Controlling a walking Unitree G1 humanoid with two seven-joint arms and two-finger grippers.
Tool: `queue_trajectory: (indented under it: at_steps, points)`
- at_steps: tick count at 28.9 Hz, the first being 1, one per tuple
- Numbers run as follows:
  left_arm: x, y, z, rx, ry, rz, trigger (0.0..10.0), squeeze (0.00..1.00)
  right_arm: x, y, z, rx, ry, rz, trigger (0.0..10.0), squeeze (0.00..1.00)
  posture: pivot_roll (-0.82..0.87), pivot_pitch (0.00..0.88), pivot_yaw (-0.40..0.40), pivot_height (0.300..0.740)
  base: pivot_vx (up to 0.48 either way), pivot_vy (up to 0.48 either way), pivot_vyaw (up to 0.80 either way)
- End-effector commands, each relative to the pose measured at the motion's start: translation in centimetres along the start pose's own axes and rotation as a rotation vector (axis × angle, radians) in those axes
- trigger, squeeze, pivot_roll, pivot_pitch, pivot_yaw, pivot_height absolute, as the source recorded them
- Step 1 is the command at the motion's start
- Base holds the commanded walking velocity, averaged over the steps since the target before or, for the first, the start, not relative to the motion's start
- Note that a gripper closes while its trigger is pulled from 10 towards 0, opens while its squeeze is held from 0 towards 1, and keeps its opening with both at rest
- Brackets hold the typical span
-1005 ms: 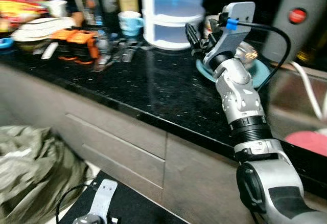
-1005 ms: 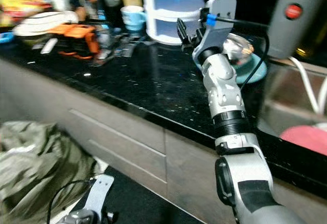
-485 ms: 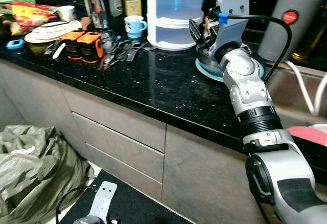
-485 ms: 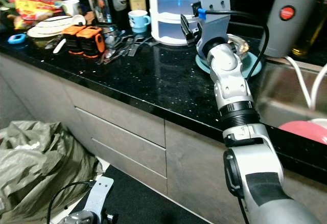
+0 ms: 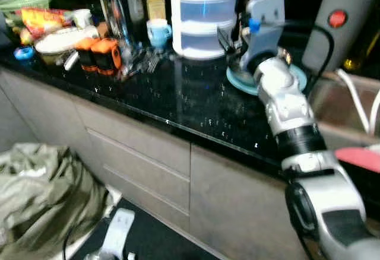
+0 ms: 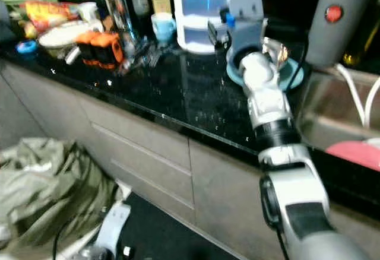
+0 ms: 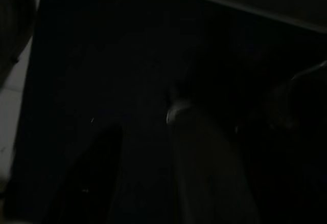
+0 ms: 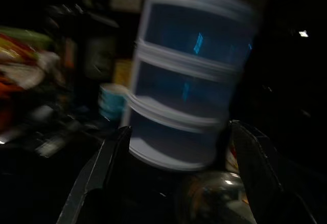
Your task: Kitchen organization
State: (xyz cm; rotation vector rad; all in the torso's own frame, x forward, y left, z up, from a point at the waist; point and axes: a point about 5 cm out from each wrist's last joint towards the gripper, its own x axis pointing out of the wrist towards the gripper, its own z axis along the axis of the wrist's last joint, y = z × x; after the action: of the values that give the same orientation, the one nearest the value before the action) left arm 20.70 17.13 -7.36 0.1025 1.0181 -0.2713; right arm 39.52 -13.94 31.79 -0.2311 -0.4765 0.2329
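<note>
Black speckled stone countertop (image 5: 196, 102) over grey drawers holds a white stacked container (image 5: 203, 13), a blue cup (image 5: 158, 32) and orange items. Right gripper (image 8: 176, 175), fingers apart, reaches over a teal plate (image 5: 243, 81) beside the container. Left arm hangs low in darkness.

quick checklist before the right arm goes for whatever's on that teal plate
1. Right gripper open: ok, fingers spread wide in the wrist view.
2. Gripper empty: ok, nothing between the fingers.
3. Shiny object lined up between the fingers: not ok, it sits low and toward the right finger in the wrist view.
4. Clearance from the white stacked container: not ok, it stands right beside the teal plate.
5. Picture sharpness: not ok, head views blurred.
6. Left gripper state: cannot tell, its wrist view is too dark.
</note>
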Motion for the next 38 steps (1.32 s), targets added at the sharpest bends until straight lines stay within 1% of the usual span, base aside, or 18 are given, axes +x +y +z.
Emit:
queue_trajectory:
  at_steps: [1, 9, 16, 20, 21, 23, 24, 26, 27, 28, 29, 30, 31, 32, 34, 35, 37, 38]
  points:
    - [-0.2, 0.6, -0.3, -0.003, 0.007, 0.019, 10.0, 0.00, 0.0, 0.8, -0.3, 0.025, 0.013, 0.020, 10.0, 0.00, 0.01, 0.071, 0.007, 0.740, 0.000, 0.000, 0.00]
    - [-0.2, 0.6, -0.4, 0.001, 0.009, 0.024, 10.0, 0.00, 0.0, 1.0, -0.4, 0.028, 0.015, 0.024, 10.0, 0.00, 0.01, 0.063, 0.001, 0.740, 0.000, 0.000, 0.00]
    - [-0.2, 0.6, -0.4, 0.003, 0.008, 0.022, 10.0, 0.00, 0.2, 0.7, -0.1, 0.023, 0.004, 0.014, 10.0, 0.00, 0.01, 0.063, -0.001, 0.740, 0.000, 0.000, 0.00]
    - [-0.2, 0.6, -0.3, -0.001, 0.003, 0.021, 10.0, 0.00, 0.6, -0.1, 0.7, -0.038, -0.011, 0.022, 10.0, 0.00, 0.02, 0.062, -0.003, 0.740, 0.000, 0.000, 0.00]
    - [-0.2, 0.6, -0.3, -0.001, 0.002, 0.020, 10.0, 0.00, 1.0, -0.5, 1.3, -0.094, -0.022, 0.040, 10.0, 0.00, 0.02, 0.065, -0.004, 0.740, 0.000, 0.000, 0.00]
    - [-0.2, 0.5, -0.3, 0.000, 0.002, 0.019, 10.0, 0.00, 1.2, -0.8, 1.7, -0.157, -0.026, 0.063, 10.0, 0.00, 0.02, 0.066, -0.005, 0.740, 0.000, 0.000, 0.00]
    - [-0.1, 0.5, -0.2, 0.001, 0.002, 0.018, 10.0, 0.00, 1.5, -0.8, 2.0, -0.207, -0.020, 0.097, 10.0, 0.71, 0.02, 0.067, -0.007, 0.740, 0.000, 0.000, 0.00]
    - [-0.1, 0.5, -0.2, 0.001, 0.001, 0.017, 10.0, 0.00, 1.6, -0.8, 2.1, -0.238, -0.015, 0.120, 10.0, 0.71, 0.02, 0.070, -0.007, 0.740, 0.000, 0.000, 0.00]
    - [-0.1, 0.5, -0.2, 0.001, 0.001, 0.017, 10.0, 0.00, 1.6, -0.8, 2.1, -0.238, -0.015, 0.120, 10.0, 0.71, 0.02, 0.070, -0.007, 0.740, 0.000, 0.000, 0.00]
    - [-0.1, 0.5, -0.2, 0.002, 0.001, 0.016, 10.0, 0.00, 1.8, -0.8, 2.1, -0.302, 0.008, 0.155, 10.0, 1.00, 0.02, 0.076, -0.008, 0.740, 0.000, 0.000, 0.00]
    - [-0.1, 0.4, -0.2, 0.005, 0.001, 0.015, 10.0, 0.00, 2.2, -0.6, 1.8, -0.440, 0.075, 0.228, 10.0, 1.00, 0.02, 0.084, -0.011, 0.740, 0.000, 0.000, 0.00]
    - [-0.1, 0.4, -0.2, 0.005, 0.001, 0.015, 10.0, 0.00, 2.2, -0.6, 1.8, -0.440, 0.075, 0.228, 10.0, 1.00, 0.02, 0.084, -0.011, 0.740, 0.000, 0.000, 0.00]
    - [-0.1, 0.4, -0.2, 0.006, 0.001, 0.014, 10.0, 0.00, 2.3, -0.7, 1.5, -0.511, 0.119, 0.267, 10.0, 1.00, 0.02, 0.090, -0.015, 0.740, 0.000, 0.000, 0.00]
    - [-0.1, 0.3, -0.3, 0.008, 0.002, 0.012, 10.0, 0.00, 2.2, -0.8, 1.0, -0.571, 0.172, 0.334, 10.0, 1.00, 0.02, 0.098, -0.017, 0.740, 0.000, 0.000, 0.00]
    - [-0.1, 0.3, -0.3, 0.008, 0.002, 0.012, 10.0, 0.00, 2.2, -0.8, 1.0, -0.571, 0.172, 0.334, 10.0, 1.00, 0.02, 0.098, -0.017, 0.740, 0.000, 0.000, 0.00]
    - [-0.1, 0.3, -0.4, 0.012, 0.003, 0.008, 10.0, 0.00, 2.1, -1.4, 0.6, -0.601, 0.248, 0.422, 10.0, 0.00, 0.01, 0.111, -0.020, 0.740, 0.000, 0.000, 0.00]
    - [-0.1, 0.2, -0.5, 0.015, 0.004, 0.003, 10.0, 0.00, 2.0, -2.0, 0.5, -0.634, 0.308, 0.464, 10.0, 0.00, 0.01, 0.124, -0.021, 0.740, 0.000, 0.000, 0.00]
    - [-0.1, 0.2, -0.5, 0.015, 0.004, 0.003, 10.0, 0.00, 2.0, -2.0, 0.5, -0.634, 0.308, 0.464, 10.0, 0.00, 0.01, 0.124, -0.021, 0.740, 0.000, 0.000, 0.00]
